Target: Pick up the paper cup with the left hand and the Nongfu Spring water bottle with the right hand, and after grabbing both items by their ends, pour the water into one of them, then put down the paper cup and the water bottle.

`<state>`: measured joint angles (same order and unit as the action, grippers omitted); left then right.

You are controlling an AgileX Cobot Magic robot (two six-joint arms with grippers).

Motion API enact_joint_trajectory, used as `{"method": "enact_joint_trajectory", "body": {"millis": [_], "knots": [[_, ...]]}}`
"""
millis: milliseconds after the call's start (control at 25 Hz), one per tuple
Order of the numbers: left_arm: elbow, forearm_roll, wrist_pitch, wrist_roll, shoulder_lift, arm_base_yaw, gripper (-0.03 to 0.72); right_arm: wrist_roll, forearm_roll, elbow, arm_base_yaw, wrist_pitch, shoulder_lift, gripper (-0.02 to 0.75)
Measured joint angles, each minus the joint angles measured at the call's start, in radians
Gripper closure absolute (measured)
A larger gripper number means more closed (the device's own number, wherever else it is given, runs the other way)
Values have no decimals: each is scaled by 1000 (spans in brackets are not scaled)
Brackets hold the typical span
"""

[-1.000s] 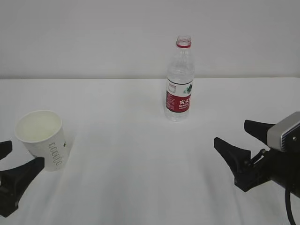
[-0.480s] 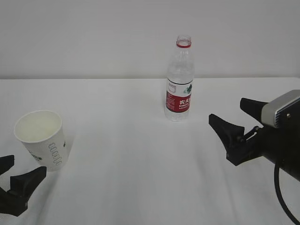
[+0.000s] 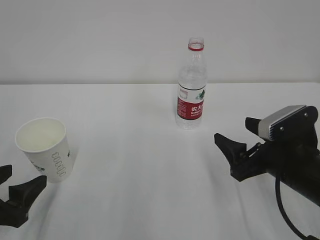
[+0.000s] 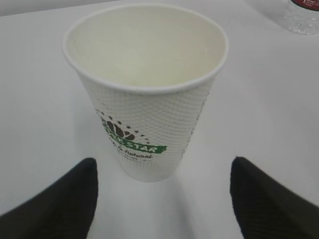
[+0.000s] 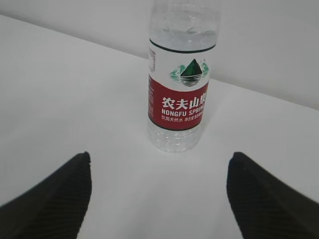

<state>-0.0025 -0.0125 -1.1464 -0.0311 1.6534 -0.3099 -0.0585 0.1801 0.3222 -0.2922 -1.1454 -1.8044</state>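
Observation:
The paper cup [image 3: 46, 149] stands upright on the left of the table, white and dotted with a green logo; the left wrist view shows the paper cup [image 4: 148, 94] dry inside. My left gripper [image 3: 22, 176] is open just short of its base, one finger to each side, not touching. The left gripper [image 4: 163, 168] holds nothing. The Nongfu Spring water bottle [image 3: 191, 87] stands uncapped at centre back. My right gripper [image 3: 231, 128] is open to its right and nearer me. In the right wrist view the right gripper [image 5: 159, 156] faces the bottle [image 5: 181, 84] with a gap. The water's level is unclear.
The white table [image 3: 130, 150] ends at a pale wall [image 3: 100, 40] behind the bottle. A black cable [image 3: 281, 210] hangs from the right arm at the lower right. The bottle's base [image 4: 302, 15] shows at the top right of the left wrist view.
My right gripper has moved left and up the table toward the bottle. My left gripper has sunk lower in the exterior view, below the cup. Cup and bottle have not moved.

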Motion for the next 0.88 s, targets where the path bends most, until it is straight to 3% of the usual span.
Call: {"method": "enact_joint_trajectory", "body": {"millis": [880], "knots": [[0,12,-2,0,0,0,97,30,21,213,0,0,-177,106]]}}
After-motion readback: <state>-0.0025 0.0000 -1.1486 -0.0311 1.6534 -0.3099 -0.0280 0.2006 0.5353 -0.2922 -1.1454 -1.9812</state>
